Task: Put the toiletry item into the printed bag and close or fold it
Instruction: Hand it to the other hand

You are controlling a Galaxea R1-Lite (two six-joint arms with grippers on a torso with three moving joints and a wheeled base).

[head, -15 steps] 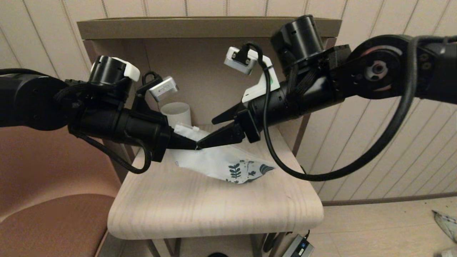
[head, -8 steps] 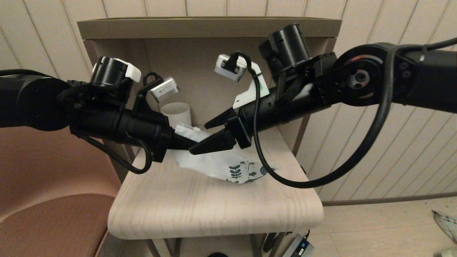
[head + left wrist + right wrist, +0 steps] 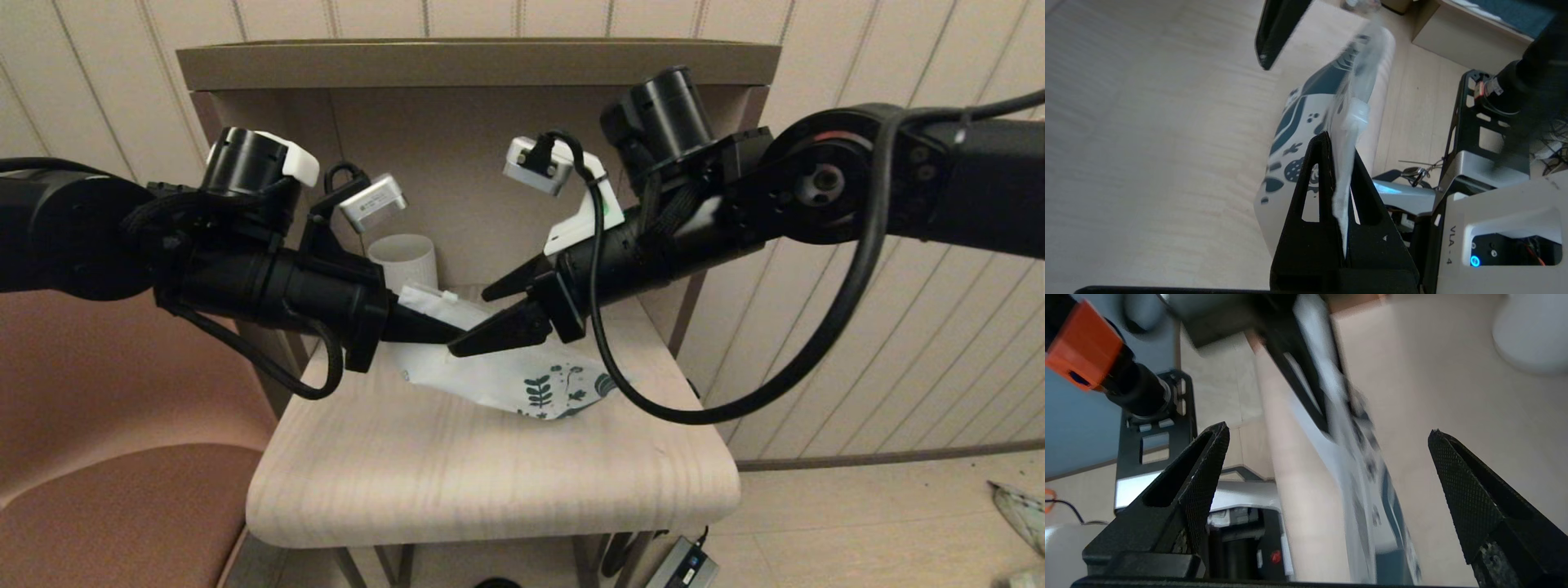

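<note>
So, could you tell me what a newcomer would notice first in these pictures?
Two black arms meet over a small pale wooden table. The left end effector is shut on the printed bag, lifting its plain end while the leafy end rests on the table. The right end effector is open beside it.

Printed bag [image 3: 498, 377]: white, crinkled, teal leaf print at its low end, plain end raised off the bench. Tube [image 3: 1354, 118]: white, behind the bag.

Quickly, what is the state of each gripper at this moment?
Left gripper: shut on the printed bag, pinching its plain white end above the table.
Right gripper: open, holding nothing, close beside the bag.
</note>
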